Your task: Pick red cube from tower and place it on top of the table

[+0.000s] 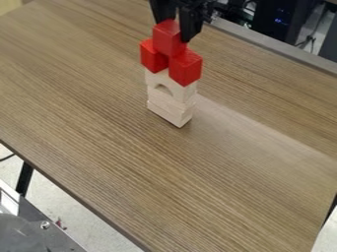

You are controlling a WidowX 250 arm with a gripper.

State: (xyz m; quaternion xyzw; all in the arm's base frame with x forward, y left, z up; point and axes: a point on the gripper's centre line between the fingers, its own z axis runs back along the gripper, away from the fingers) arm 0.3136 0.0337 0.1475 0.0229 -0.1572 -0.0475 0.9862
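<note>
The top red cube (168,39) sits at the claw's (174,30) lower end.

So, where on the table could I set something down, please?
The wooden table is bare on both sides of the block tower and from its base to the near edge; the gripper crowds the tower's top red cube.

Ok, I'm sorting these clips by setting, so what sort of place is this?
Probably a robotics lab or workshop: a black gripper hangs over a block tower on a wood-grain table, with dark electronic equipment and cables behind.
</note>
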